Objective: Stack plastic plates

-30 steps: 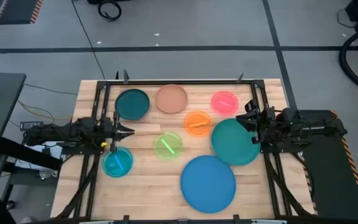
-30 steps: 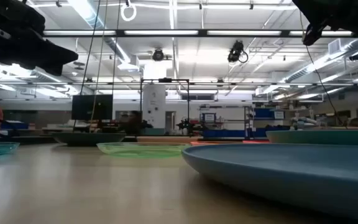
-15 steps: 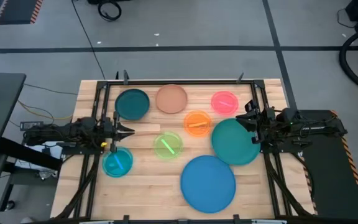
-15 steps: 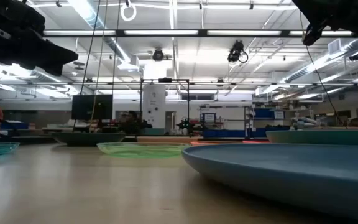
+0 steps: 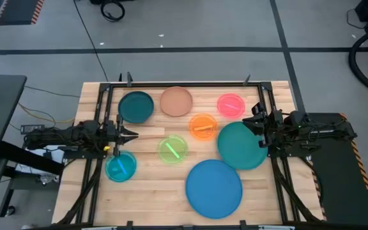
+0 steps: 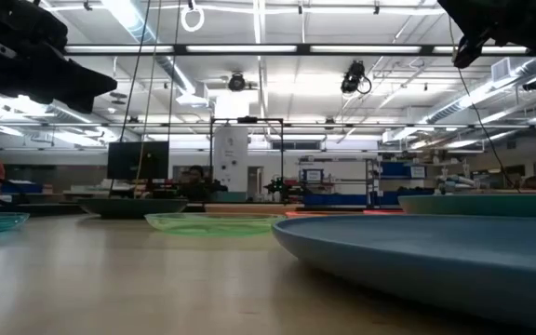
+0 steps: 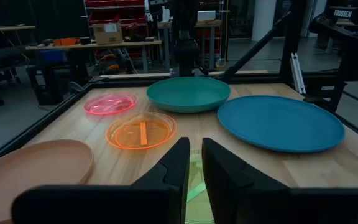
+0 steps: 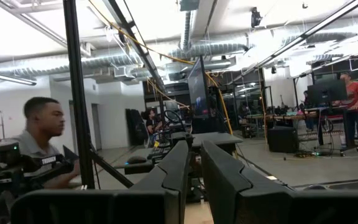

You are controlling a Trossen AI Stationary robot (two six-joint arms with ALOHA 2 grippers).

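- Wooden surface [image 5: 145,191] carries eight plates, all lying apart, none stacked.
- Left claw [image 5: 133,134] hovers nearly clenched, a narrow slit between its fingers, holding nothing; lime plate [image 5: 172,150] just ahead of it, cyan plate [image 5: 121,167] beside it, dark teal plate [image 5: 136,107] on its other side.
- Right claw [image 5: 249,124] is likewise narrowly parted and empty, over the rim of the big teal plate [image 5: 241,145]; orange plate [image 5: 203,126] ahead of it, pink plate [image 5: 230,105] near.
- Tan plate [image 5: 176,101] and big blue plate [image 5: 213,188] lie farther off.

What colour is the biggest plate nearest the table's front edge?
Blue, clearest in the high view.
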